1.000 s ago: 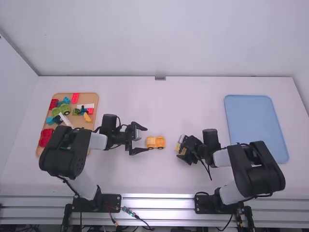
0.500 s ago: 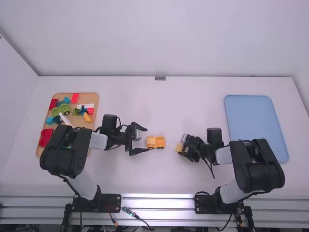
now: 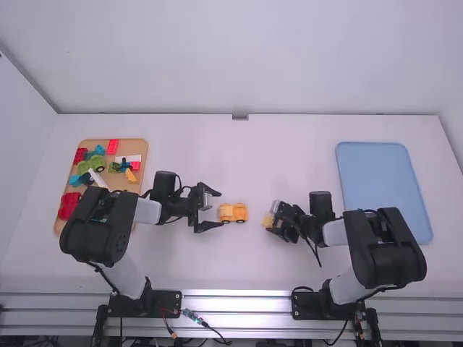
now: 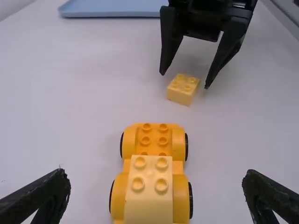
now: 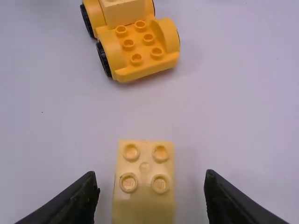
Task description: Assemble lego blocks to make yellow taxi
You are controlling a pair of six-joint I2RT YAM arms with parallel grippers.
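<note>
The white table (image 3: 217, 267) spreads across the frame, with the left arm (image 3: 96, 228) at lower left and the right arm (image 3: 383, 249) at lower right. A blue tray (image 3: 383, 188) lies at right; a tan tray (image 3: 134, 146) with coloured bricks sits at upper left. Near the middle, the left gripper (image 4: 156, 177) has its fingers parted and empty, just short of the yellow wheeled base (image 3: 233, 212), which stands about on the frame's centre line. The right gripper (image 5: 152, 176), a little right of centre, is also spread and holds nothing, its fingers straddling the loose yellow block (image 5: 145, 205). That block rests studs up on the table, apart from the base. A pale block (image 4: 149, 200) already rides on the base, with bare studs beside it. The step in hand looks to be picking up the loose block. Centre it between the fingers, square to its side walls, and close low and evenly; an oblique pinch could twist it. Leave its underside free for seating. For pressing it on, the left gripper would do well to brace the base, since wheels may roll; line up studs before pushing straight down.
</note>
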